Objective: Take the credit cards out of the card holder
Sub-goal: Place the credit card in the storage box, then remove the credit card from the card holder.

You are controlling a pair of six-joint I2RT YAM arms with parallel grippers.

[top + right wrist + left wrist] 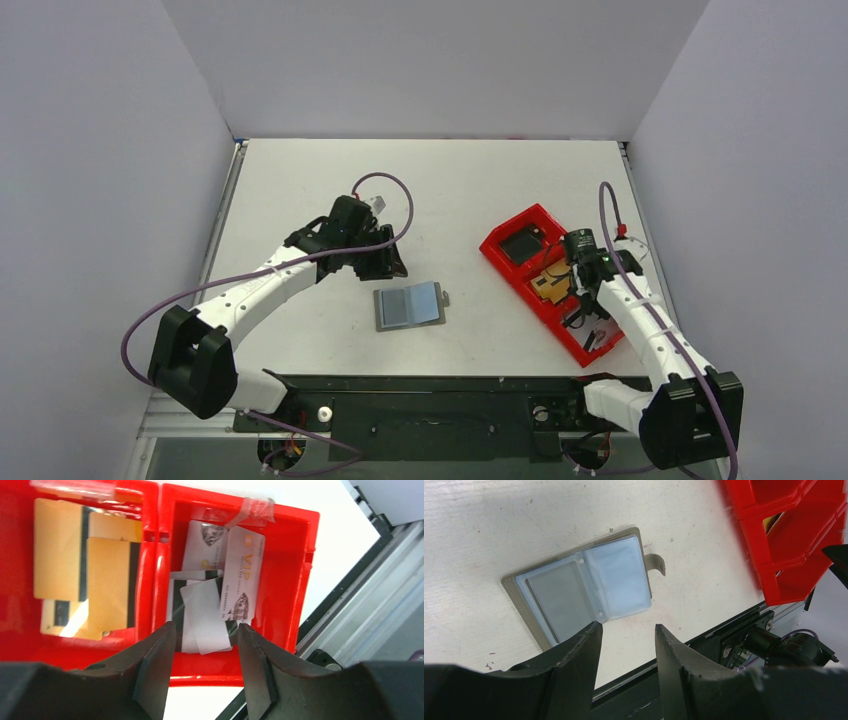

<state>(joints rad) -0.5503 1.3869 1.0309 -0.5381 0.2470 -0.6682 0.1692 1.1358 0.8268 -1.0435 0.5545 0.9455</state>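
Observation:
The card holder (409, 305) lies open and flat on the table, its blue-grey pockets up and its tab to the right. In the left wrist view the card holder (579, 590) shows a darker grey rectangle in its left pocket. My left gripper (385, 268) hovers just behind it, open and empty (626, 630). Yellow-orange credit cards (80, 565) lie stacked in the middle compartment of the red tray (295, 570). My right gripper (206, 630) hangs open over the tray's near end compartment with nothing between its fingers.
White cards (220, 580), one marked VIP, lie piled in the near end compartment under my right gripper. The red tray (492, 247) sits diagonally at the right of the table, with a black block (520, 245) in its far compartment. A black rail runs along the near table edge.

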